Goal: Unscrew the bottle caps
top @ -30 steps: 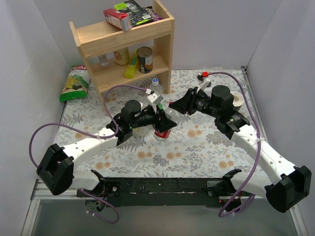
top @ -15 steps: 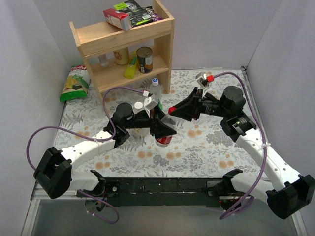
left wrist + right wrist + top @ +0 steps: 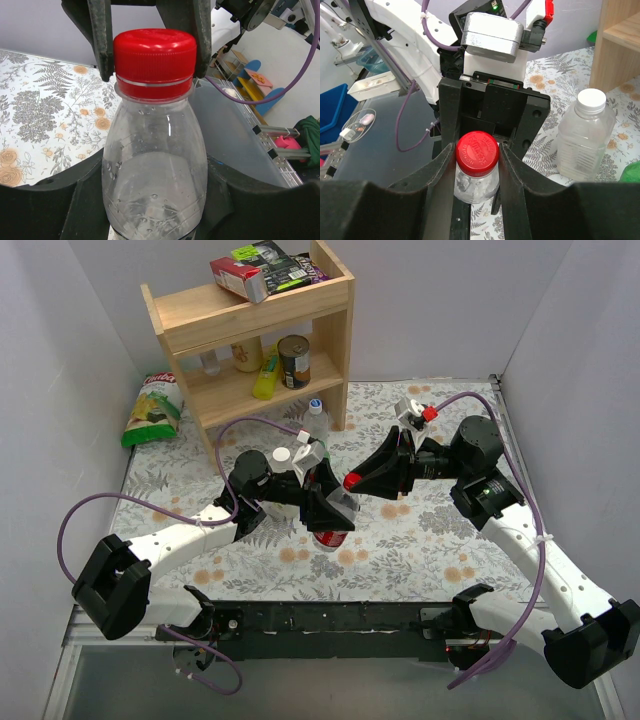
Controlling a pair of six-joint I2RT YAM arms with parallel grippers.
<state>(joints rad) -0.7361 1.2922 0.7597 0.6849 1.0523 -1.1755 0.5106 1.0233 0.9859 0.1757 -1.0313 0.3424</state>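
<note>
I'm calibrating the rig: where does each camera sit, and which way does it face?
Top: high behind the robot, looking down at the table; both arms show.
Left wrist: faces the bottle in the left hand; right hand beyond.
Right wrist: looks onto the red cap between its fingers.
Shared: both wrist views show the red cap.

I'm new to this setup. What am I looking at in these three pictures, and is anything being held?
Two robot arms stand bolted at a table's near edge. The overhead picture shows both: left arm, right arm, on a flowered table with a wooden shelf and a chip bag. The other two pictures come from cameras on each wrist. The left arm's jaws clamp the body of a small clear bottle; the right arm's jaws pinch its red cap. A white-capped bottle stands nearby.
</note>
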